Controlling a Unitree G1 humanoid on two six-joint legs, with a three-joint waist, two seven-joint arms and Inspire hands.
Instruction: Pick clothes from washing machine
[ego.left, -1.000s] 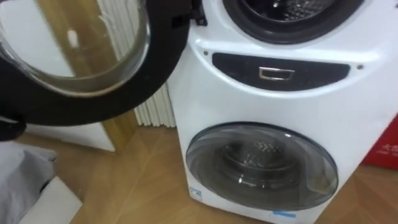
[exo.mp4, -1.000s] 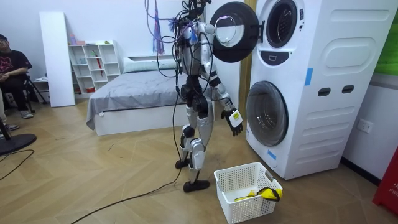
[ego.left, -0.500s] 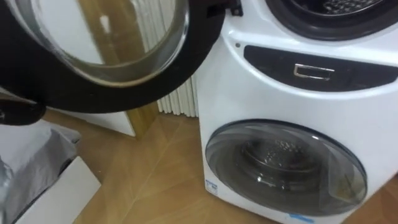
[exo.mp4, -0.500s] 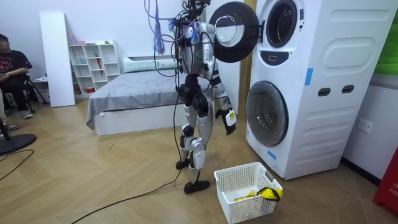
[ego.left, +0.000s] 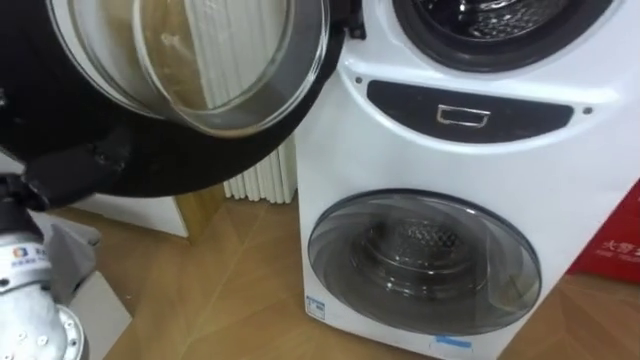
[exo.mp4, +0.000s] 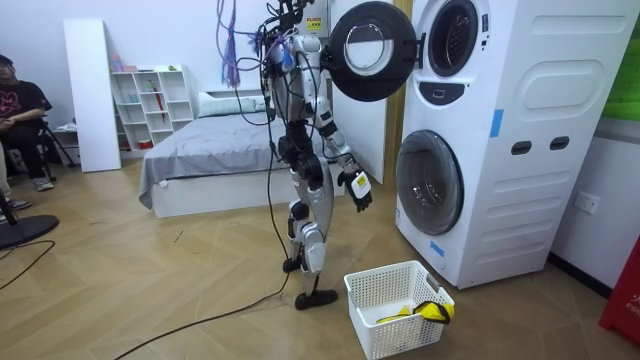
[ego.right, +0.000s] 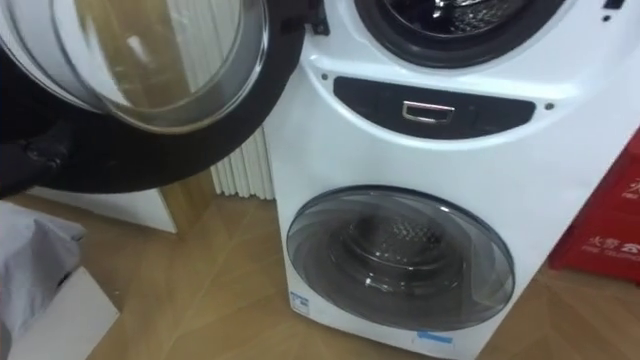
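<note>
Standing beside the stacked washing machine (exo.mp4: 490, 130), I had its upper door (ego.left: 220, 160) open. My left hand (ego.left: 85, 168) was at the door's dark rim; I could not tell its grip. My right hand (exo.mp4: 358, 190) hung slack, fingers apart, empty. I judged the upper drum (ego.left: 480, 12) not yet reached, its contents unclear. One yellow garment (exo.mp4: 408, 313) lay in the laundry basket (exo.mp4: 400, 340); picking was mostly left.

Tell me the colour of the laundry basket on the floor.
White; the basket shows best in the room view.
</note>
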